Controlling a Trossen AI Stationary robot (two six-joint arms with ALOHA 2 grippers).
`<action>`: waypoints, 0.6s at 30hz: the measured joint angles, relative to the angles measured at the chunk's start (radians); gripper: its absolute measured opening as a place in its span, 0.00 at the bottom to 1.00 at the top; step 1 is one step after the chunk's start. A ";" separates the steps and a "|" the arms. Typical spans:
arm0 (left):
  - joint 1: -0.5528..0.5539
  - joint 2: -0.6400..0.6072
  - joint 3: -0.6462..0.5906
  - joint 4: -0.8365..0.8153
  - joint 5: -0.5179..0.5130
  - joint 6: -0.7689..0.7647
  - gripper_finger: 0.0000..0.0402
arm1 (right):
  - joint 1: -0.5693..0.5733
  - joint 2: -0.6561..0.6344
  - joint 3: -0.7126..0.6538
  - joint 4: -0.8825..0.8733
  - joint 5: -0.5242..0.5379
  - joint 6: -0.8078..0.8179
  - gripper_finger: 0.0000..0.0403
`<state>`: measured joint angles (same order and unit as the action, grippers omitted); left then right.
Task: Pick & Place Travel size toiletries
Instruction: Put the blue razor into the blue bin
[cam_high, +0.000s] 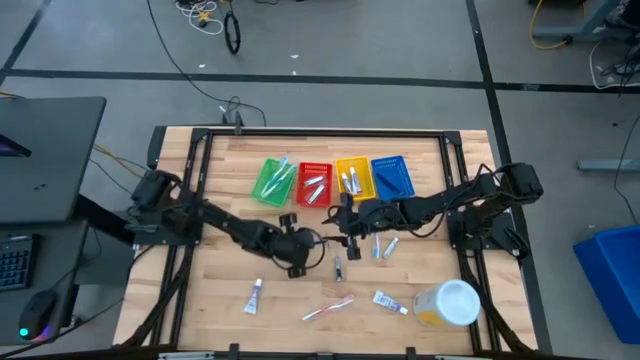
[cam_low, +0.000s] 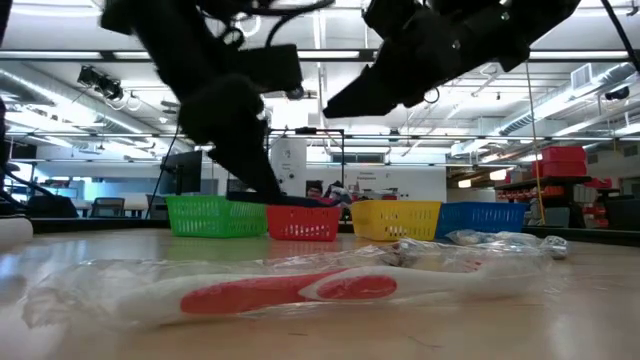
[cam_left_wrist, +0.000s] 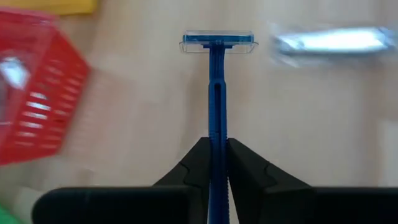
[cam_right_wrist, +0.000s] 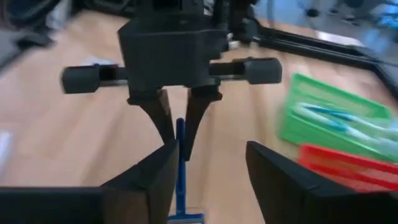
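Baskets (cam_high: 330, 182) already half-stocked, left end effector (cam_left_wrist: 217, 163) clamped on a blue razor (cam_left_wrist: 217, 93), right end effector (cam_right_wrist: 208, 163) spread apart, several toiletries left on the bench (cam_high: 200, 300).

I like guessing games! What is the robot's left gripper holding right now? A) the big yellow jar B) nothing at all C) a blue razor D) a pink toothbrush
C. In the left wrist view the left gripper is shut on the handle of a blue razor; the right wrist view shows that gripper pinching it too.
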<state>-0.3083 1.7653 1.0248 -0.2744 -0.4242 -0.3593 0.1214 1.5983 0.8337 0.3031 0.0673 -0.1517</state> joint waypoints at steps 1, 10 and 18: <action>0.016 0.000 0.000 0.007 -0.005 0.001 0.11 | -0.003 0.000 0.000 -0.007 0.030 -0.007 0.52; 0.126 -0.080 0.000 0.031 -0.071 0.071 0.11 | 0.021 -0.257 0.030 -0.310 0.192 0.061 0.61; 0.207 -0.244 0.001 0.152 -0.130 0.165 0.10 | -0.004 -0.437 -0.135 -0.284 0.257 0.091 0.54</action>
<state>-0.1009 1.5209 1.0256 -0.1224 -0.5540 -0.1944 0.1170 1.1614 0.6989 0.0187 0.3245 -0.0608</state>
